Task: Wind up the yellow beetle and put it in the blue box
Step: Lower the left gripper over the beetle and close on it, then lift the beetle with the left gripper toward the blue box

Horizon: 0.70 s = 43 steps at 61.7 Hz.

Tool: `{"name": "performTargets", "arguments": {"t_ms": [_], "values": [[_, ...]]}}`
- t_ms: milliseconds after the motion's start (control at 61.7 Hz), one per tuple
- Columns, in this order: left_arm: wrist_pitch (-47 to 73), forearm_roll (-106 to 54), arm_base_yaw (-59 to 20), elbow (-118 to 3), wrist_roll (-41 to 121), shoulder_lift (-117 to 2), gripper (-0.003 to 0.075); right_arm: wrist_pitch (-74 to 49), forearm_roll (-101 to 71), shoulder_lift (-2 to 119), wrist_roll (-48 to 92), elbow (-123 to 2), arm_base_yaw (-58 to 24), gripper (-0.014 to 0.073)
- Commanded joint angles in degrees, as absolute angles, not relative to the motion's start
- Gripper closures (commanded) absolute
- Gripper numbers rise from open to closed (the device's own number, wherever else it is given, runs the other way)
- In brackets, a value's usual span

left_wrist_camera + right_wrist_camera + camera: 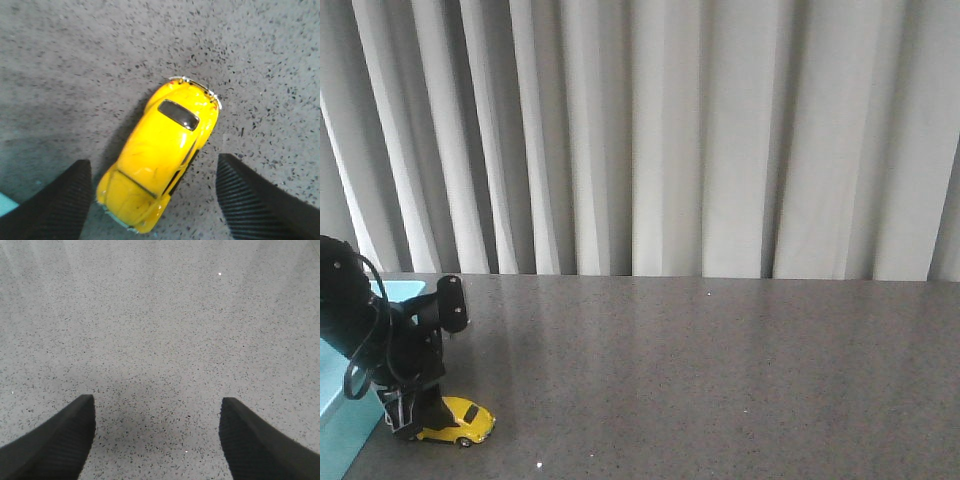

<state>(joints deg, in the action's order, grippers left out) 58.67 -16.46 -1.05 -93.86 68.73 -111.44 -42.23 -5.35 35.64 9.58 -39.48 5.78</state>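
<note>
Left claw (152,200) hangs spread wide over the yellow beetle (160,152), which sits askew between its fingers on the tabletop (75,60), so closing now could pinch it crooked and squirt it toward the blue box (345,420).

The front view looks forward and slightly down over the speckled grey stone tabletop (720,370) toward pleated white curtains (670,130), taking in the black left arm (380,340) at its lower left corner. The left wrist view looks steeply down from close above the small glossy yellow toy beetle car (162,152), which the front view also shows (460,420). The right wrist view looks down at bare tabletop (160,330) from close.
</note>
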Motion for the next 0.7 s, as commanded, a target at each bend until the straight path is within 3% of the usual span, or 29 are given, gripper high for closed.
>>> {"name": "performTargets", "arguments": {"t_ms": [0,373,681], "values": [[56.6,-18.0,-2.0,-95.7,69.8,-110.2,0.0206,-38.7,-5.7,35.8,9.6,-41.0,5.7,0.0087],[53.8,-16.3,-4.7,-95.7,71.2,-114.2,0.0211,-38.8,-5.7,35.8,9.6,-41.0,5.7,0.0087],[55.8,-13.8,-4.7,-95.7,70.6,-114.3,0.0328,-38.8,-5.7,35.8,9.6,-41.0,5.7,0.0087]]}}
